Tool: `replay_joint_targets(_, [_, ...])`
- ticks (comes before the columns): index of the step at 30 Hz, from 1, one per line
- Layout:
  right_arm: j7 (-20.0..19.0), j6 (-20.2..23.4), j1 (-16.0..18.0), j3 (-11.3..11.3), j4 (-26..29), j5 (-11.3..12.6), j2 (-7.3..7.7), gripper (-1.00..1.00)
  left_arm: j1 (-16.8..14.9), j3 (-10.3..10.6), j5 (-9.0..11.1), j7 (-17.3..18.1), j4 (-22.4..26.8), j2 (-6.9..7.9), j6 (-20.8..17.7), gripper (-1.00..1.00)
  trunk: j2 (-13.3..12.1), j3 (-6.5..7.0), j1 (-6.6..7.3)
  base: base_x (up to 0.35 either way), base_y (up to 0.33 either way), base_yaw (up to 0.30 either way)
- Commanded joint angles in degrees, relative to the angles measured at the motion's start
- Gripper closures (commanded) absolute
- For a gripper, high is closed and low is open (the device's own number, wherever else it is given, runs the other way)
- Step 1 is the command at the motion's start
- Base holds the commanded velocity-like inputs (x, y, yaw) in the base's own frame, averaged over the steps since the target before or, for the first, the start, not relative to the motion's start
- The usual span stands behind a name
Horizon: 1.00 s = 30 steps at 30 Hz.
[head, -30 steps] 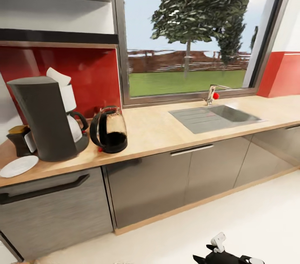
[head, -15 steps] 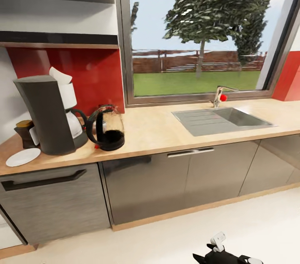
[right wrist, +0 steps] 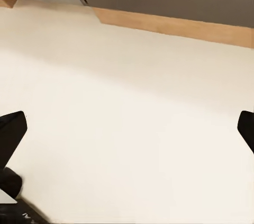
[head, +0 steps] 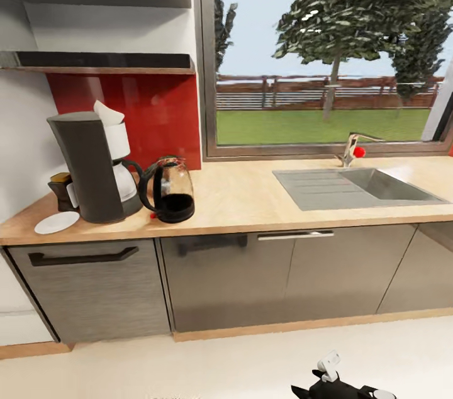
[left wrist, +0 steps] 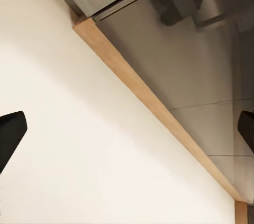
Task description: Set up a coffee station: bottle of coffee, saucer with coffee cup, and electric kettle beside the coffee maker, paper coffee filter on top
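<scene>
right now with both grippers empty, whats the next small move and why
Probably turn to look for the coffee cup. On the countertop, the coffee maker already has the paper filter on top, the electric kettle and bottle of coffee beside it, and the saucer sits bare. Both wrist views show open fingers over floor.

On the countertop, the coffee maker stands at the far left with the paper coffee filter on top. The electric kettle sits just right of it, the saucer near its left front, the bottle of coffee behind the saucer. The sink lies well to the right, a faucet behind it under the window.
</scene>
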<state>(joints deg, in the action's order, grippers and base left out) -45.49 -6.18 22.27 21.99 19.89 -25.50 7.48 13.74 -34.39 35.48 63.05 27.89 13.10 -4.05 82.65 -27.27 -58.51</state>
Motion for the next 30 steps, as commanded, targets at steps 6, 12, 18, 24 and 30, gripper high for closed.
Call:
replay_joint_targets(6, [-0.1,-0.4,0.0,0.5,0.0,-3.3,-0.38,-1.0,0.0,0.0,0.3,0.1,0.1,0.0,-0.4,-1.0,0.0,-0.05,0.0,0.0,-0.029,0.265])
replay_joint_targets(12, [-0.1,-0.4,0.1,0.5,0.0,-3.7,-0.44,-1.0,0.0,0.1,0.3,0.1,0.1,-0.01,-0.4,-1.0,0.0,-0.05,0.0,0.043,-0.211,0.088])
replay_joint_targets(18, [-0.1,-0.4,0.1,0.5,0.0,-3.8,-0.45,-1.0,0.0,0.1,0.3,0.1,0.2,-0.01,-0.4,-1.0,0.0,-0.05,0.0,0.078,-0.291,0.019])
replay_joint_targets(24, [-0.1,-0.4,0.0,0.4,0.0,-3.8,-0.45,-1.0,0.0,0.1,0.3,0.1,0.1,-0.01,-0.4,-1.0,0.0,-0.05,0.0,0.022,-0.184,0.18])
replay_joint_targets(30, [0.0,-0.4,0.1,0.3,0.0,-3.9,-0.53,-1.0,0.0,0.0,0.3,0.1,0.1,-0.01,-0.4,-1.0,0.0,-0.05,0.0,0.004,-0.034,0.255])
